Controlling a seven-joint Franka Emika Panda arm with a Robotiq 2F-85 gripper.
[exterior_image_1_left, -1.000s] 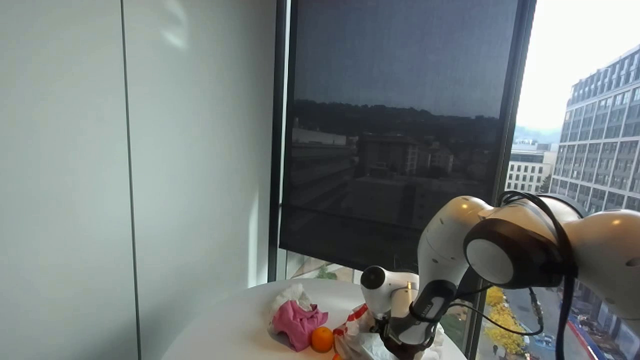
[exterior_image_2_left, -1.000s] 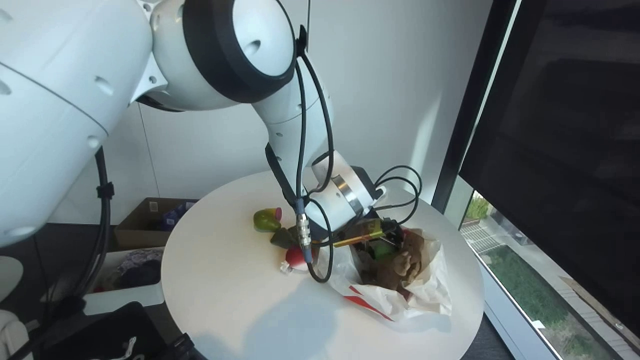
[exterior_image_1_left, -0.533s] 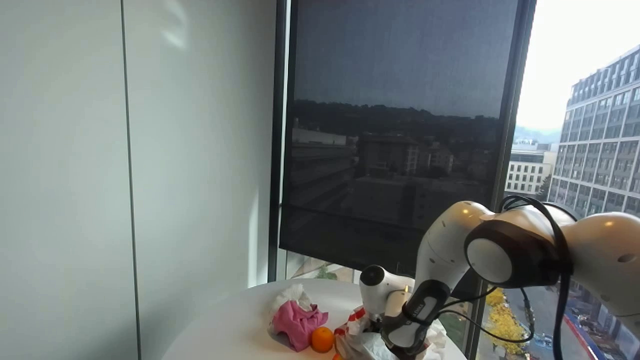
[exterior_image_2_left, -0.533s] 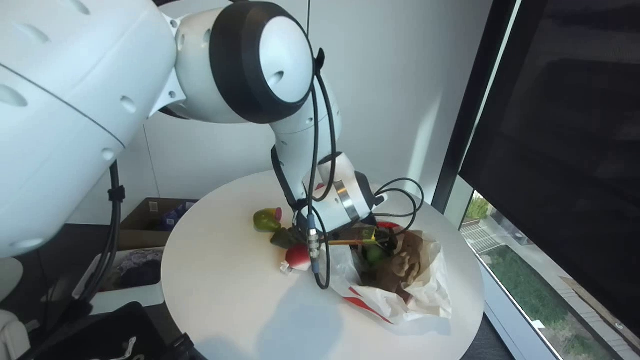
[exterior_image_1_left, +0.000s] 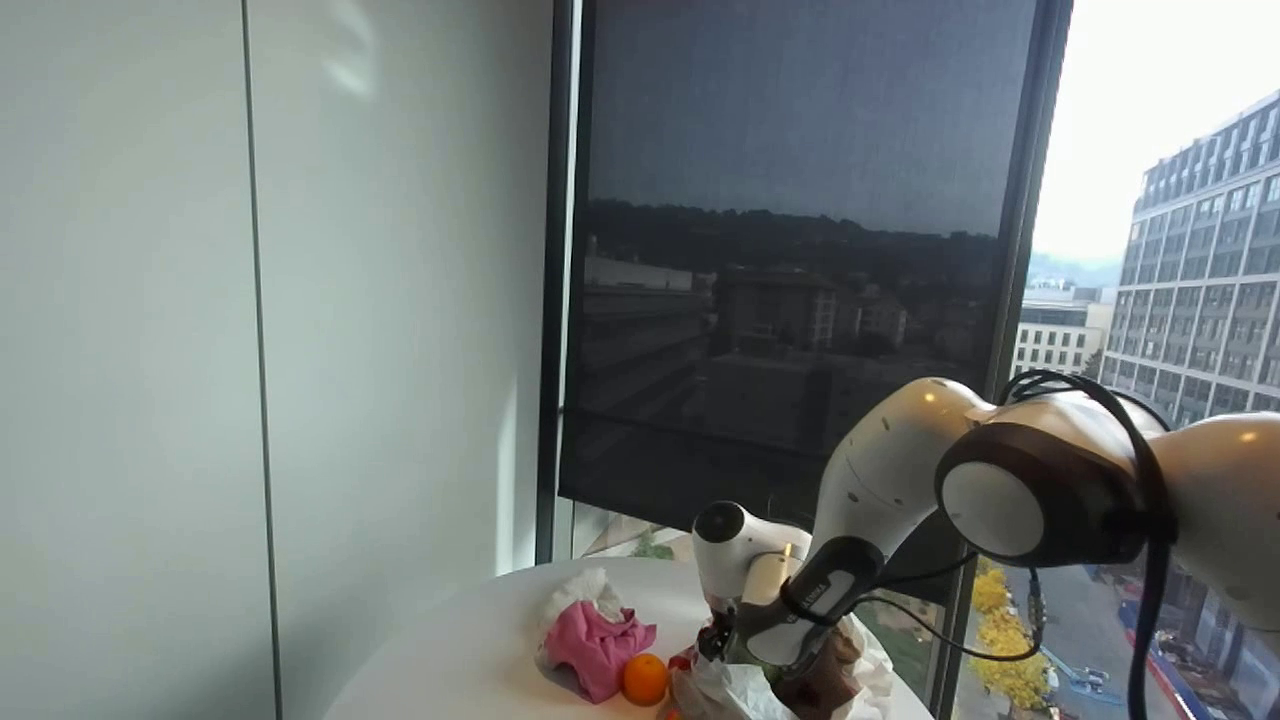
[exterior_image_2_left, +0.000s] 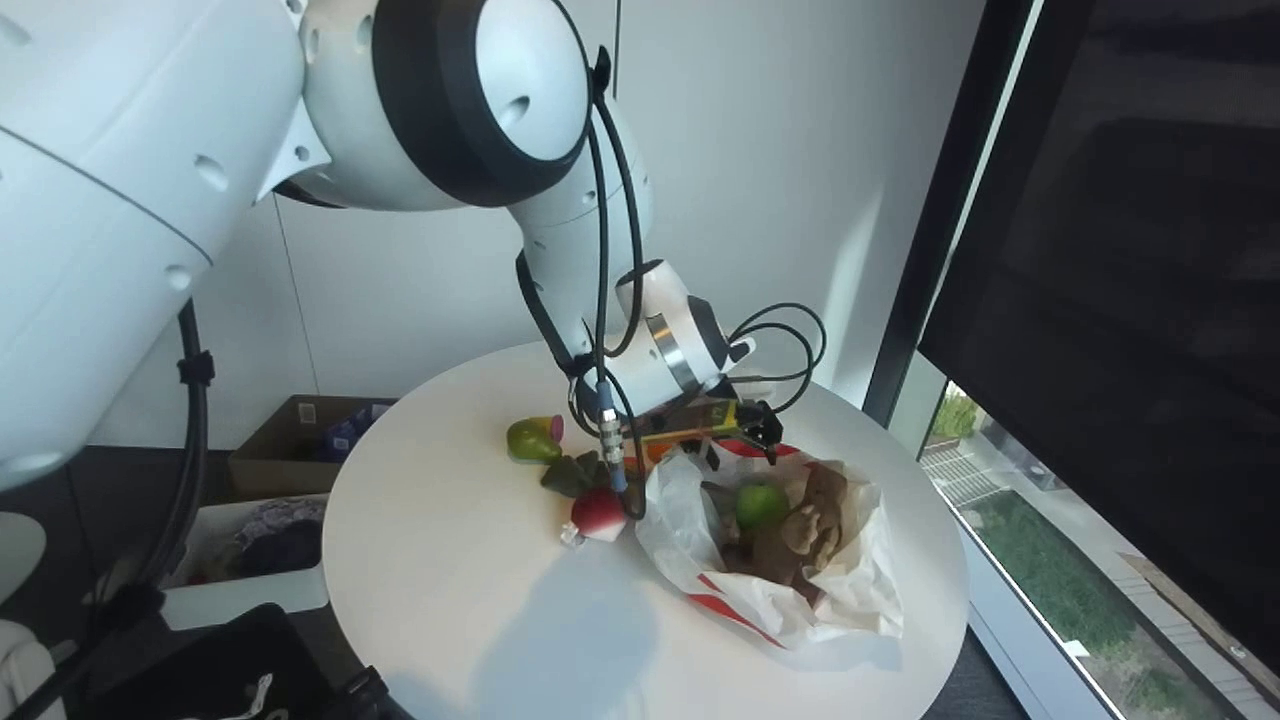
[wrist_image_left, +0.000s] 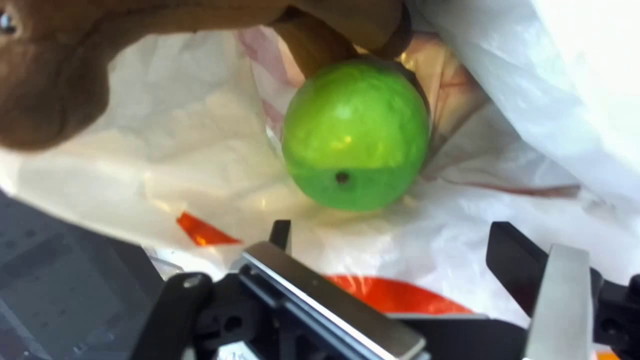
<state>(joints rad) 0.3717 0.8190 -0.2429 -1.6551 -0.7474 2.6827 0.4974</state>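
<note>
The pincer (wrist_image_left: 392, 240) is standing released, jaws apart; green fruit (wrist_image_left: 355, 135) is lying ahead of it, inside the white bag (exterior_image_2_left: 685, 540).

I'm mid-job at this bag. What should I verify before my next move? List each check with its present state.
1. Tool open and holding nothing: ok, its jaws stand apart with nothing gripped between them.
2. Bag mouth open: ok, the contents show in an exterior view.
3. Green fruit in sight: ok, it lies in the bag and shows plainly in the wrist view.
4. Room around the green fruit: not ok, the brown toy crowds one edge.
5. Tool free of the bag: cannot tell, contact near the rim is unclear.
</note>
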